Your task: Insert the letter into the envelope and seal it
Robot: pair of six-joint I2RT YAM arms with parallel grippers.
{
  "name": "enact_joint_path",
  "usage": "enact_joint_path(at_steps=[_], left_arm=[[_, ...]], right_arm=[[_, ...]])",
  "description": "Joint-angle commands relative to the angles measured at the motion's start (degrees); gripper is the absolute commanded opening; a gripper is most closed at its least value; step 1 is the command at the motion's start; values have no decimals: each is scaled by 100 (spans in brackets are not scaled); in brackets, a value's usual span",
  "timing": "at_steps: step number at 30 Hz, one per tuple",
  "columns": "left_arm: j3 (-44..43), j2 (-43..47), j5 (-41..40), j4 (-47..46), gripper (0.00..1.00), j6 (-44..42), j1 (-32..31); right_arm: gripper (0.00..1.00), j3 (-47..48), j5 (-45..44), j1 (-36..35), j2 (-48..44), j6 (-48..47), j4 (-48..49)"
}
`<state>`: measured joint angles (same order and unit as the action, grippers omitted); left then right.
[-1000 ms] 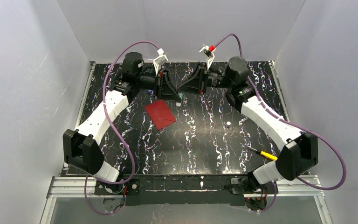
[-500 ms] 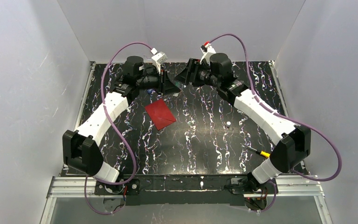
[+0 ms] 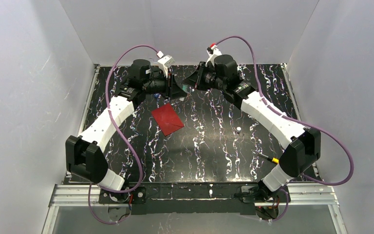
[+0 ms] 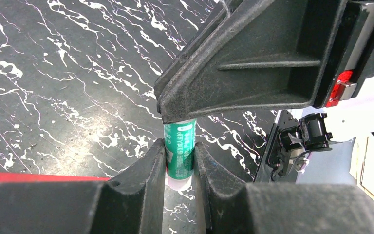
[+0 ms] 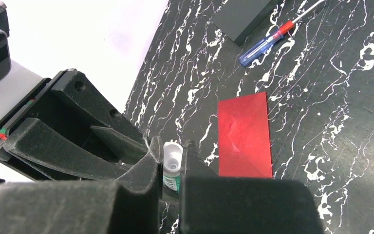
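At the far centre of the black marbled bench [image 3: 214, 141], two end effectors share a green glue stick [image 4: 179, 136]. The left end effector [image 4: 179, 148] is clamped on the tube's body, and the right end effector [image 5: 173, 148] is closed on its white top. The red envelope [image 3: 167, 119] lies flat just near of them, left of centre.

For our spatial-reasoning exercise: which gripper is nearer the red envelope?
Left. The left gripper hangs just beyond the envelope; the right gripper faces it from farther right, both gripping a green tube.
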<state>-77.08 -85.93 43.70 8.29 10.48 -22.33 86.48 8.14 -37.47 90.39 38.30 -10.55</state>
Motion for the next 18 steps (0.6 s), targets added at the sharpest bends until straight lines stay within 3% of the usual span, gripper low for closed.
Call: enact_joint_path(at_steps=[1, 6, 11, 14, 18], left_arm=[[-270, 142, 310, 196, 0, -62, -30], [-500, 73, 1349, 559, 0, -175, -17], [-652, -3, 2571, 653, 0, -80, -25], [-630, -20, 3110, 255, 0, 307, -21], [-377, 39, 3342, -1152, 0, 1327, -26]], right_arm=[[1, -11, 351, 63, -91, -198, 422], [1, -717, 2189, 433, -512, -615, 1928], [1, -1401, 4036, 832, -746, -355, 3635], [1, -1490, 4977, 868, -684, -58, 4430], [1, -1516, 5986, 863, -533, 737, 5734]])
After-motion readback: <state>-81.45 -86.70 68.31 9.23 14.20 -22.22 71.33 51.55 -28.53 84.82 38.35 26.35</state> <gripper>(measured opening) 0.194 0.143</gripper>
